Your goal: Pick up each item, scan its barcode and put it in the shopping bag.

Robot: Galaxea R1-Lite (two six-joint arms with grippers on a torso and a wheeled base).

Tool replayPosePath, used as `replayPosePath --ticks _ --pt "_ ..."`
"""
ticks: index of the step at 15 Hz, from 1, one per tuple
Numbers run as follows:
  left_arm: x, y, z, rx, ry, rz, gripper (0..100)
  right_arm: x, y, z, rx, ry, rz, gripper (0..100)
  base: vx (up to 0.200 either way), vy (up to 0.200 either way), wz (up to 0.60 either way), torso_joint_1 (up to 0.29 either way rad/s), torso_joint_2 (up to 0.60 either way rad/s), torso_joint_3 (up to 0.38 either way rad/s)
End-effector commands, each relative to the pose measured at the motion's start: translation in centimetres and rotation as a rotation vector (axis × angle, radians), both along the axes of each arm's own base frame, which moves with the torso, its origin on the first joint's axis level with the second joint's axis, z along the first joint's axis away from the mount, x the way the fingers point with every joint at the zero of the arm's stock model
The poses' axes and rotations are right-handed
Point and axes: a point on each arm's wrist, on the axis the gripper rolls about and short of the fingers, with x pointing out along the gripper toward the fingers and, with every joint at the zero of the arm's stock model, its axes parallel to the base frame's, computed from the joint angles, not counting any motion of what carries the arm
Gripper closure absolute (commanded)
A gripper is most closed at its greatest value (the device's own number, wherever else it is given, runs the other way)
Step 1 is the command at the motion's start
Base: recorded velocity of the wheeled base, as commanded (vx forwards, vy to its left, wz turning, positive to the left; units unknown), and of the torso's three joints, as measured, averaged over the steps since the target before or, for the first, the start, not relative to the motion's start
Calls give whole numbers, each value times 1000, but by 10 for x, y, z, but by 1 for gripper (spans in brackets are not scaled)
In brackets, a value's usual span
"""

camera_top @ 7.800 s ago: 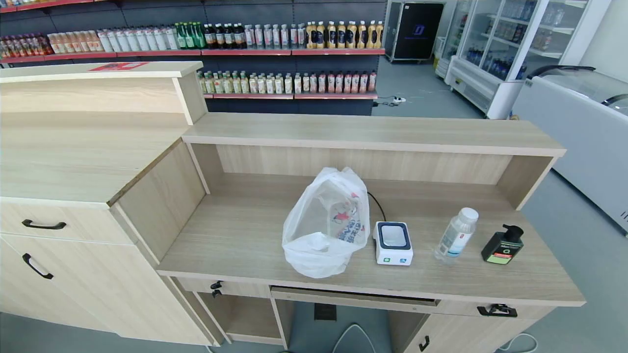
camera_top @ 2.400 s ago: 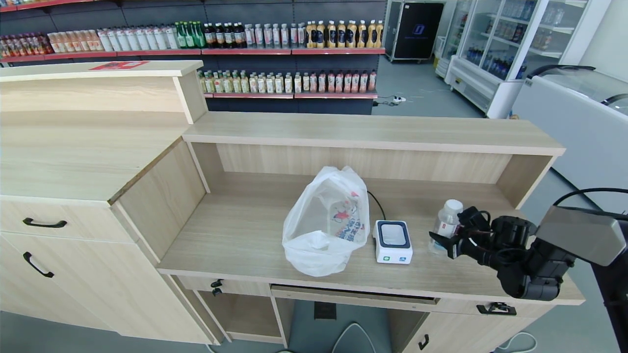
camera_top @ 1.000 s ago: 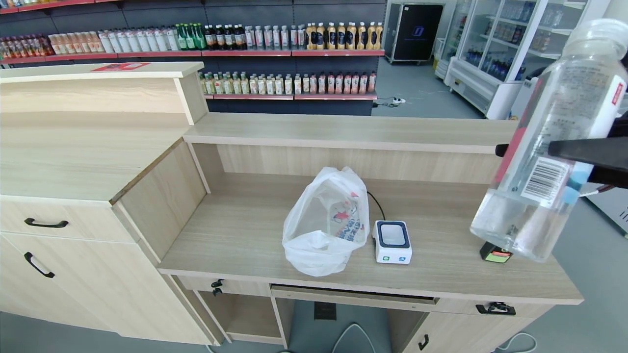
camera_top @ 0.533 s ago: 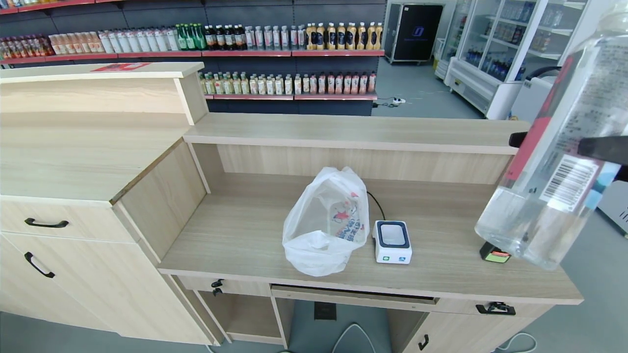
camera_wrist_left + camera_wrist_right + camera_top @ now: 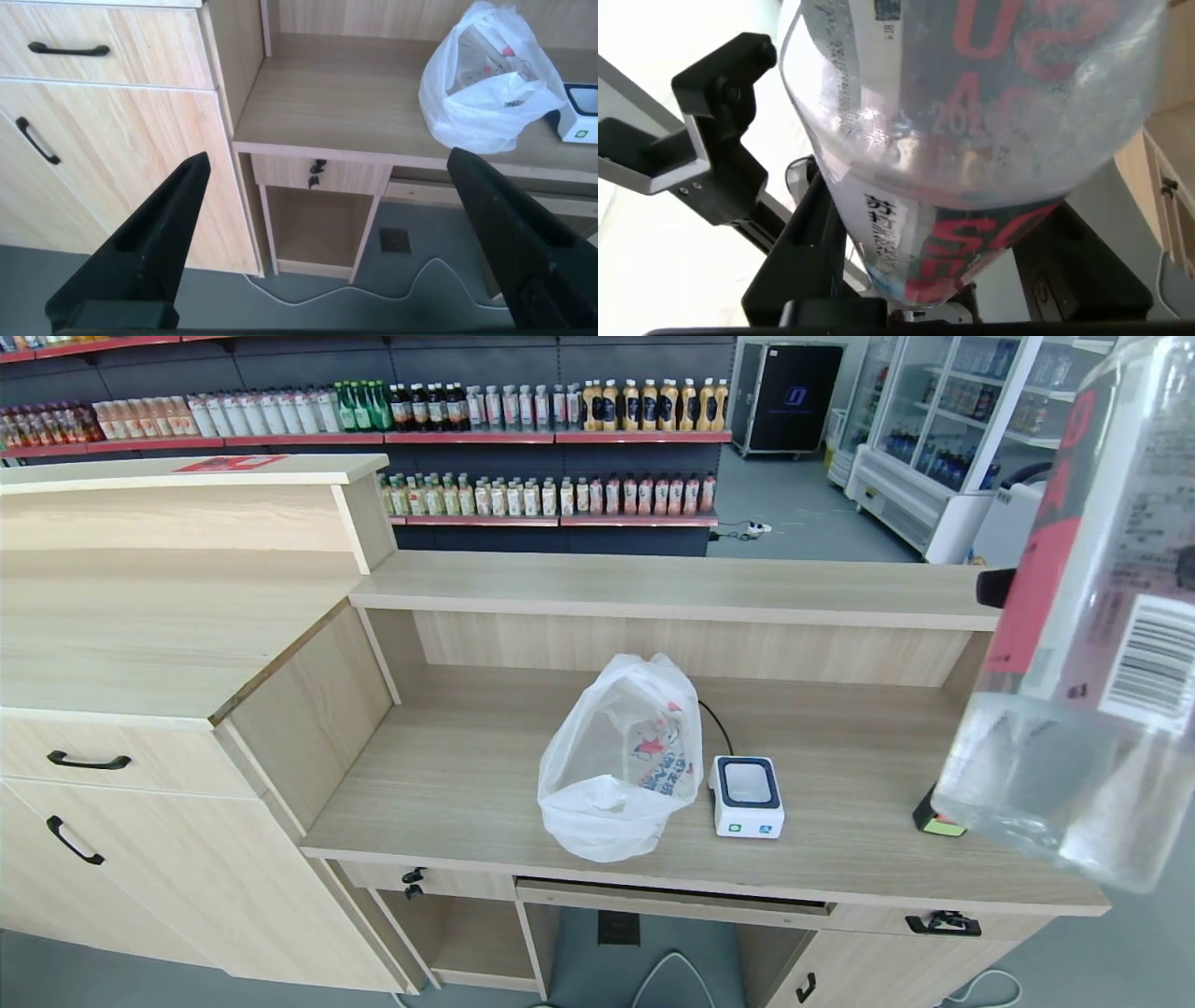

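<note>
Right gripper (image 5: 906, 280) clamped on one clear water bottle (image 5: 1083, 644), held up over the counter's (image 5: 467, 784) right end, barcode showing. Left gripper (image 5: 327, 252) spread wide, empty, out front of the counter. On the counter: one shopping bag (image 5: 621, 761), one scanner (image 5: 747, 795) just beside it, one dark item (image 5: 938, 821) mostly hidden.

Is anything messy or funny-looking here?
Only the clear bottle looks odd: it is held up in the air, tilted, by the right end of the counter, instead of standing on it. Nothing looks spilled. The shopping bag and scanner sit neatly side by side.
</note>
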Motion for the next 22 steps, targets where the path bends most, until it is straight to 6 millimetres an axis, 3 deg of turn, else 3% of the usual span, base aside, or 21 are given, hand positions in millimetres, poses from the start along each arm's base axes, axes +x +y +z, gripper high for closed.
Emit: replayPosePath --ticks 1,8,15,22 --pt "0 0 0 0 0 0 0 -9 7 9 4 3 50 100 0 0 0 0 0 0" --pt "0 0 0 0 0 0 0 -23 10 -11 -16 76 87 100 0 0 0 0 0 0" --pt "0 0 0 0 0 0 0 -37 18 -8 -20 83 158 100 0 0 0 0 0 0" --pt "0 0 0 0 0 0 0 -59 10 -7 -11 52 168 100 0 0 0 0 0 0"
